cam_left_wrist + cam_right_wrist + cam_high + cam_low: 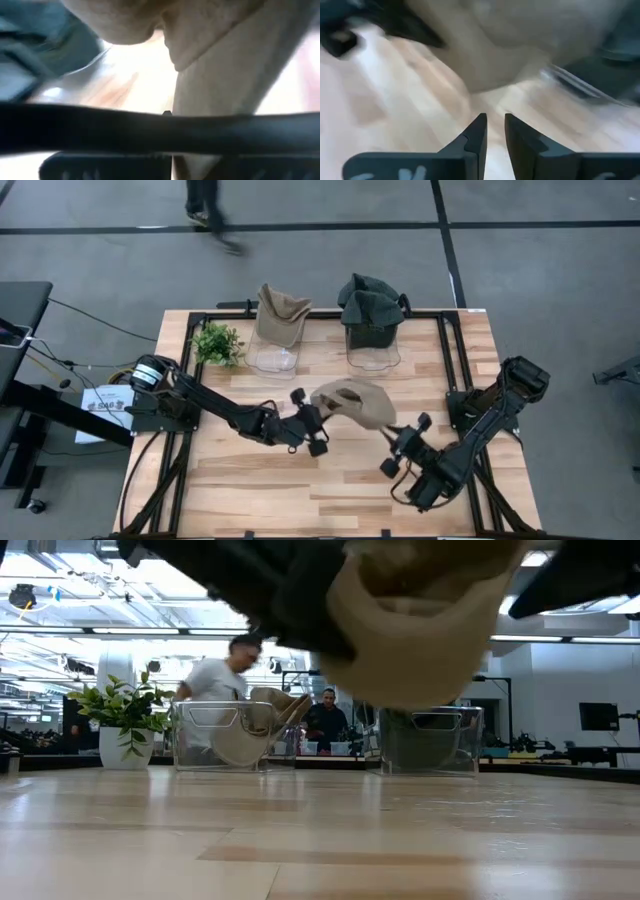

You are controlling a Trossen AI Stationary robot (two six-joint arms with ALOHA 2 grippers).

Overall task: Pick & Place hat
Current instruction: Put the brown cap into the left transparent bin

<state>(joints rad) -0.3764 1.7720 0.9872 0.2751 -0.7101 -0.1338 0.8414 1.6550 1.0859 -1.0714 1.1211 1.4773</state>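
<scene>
- Tan hat point(357, 402) held up off the wooden bench point(250, 485) near its middle, well clear of the boards in the low view.
- Left hand point(318, 418) clamped on the hat's near-left edge, fabric between the fingers.
- Right hand point(402, 442) just beside the hat's right end, fingers point(479, 135) narrowly parted, gripping nothing.
- Behind: two clear bins point(272, 356), a tan hat on one, a dark green on the other.

Large dark letters, roughly "SAG", can be read on the white box at the left.
</scene>
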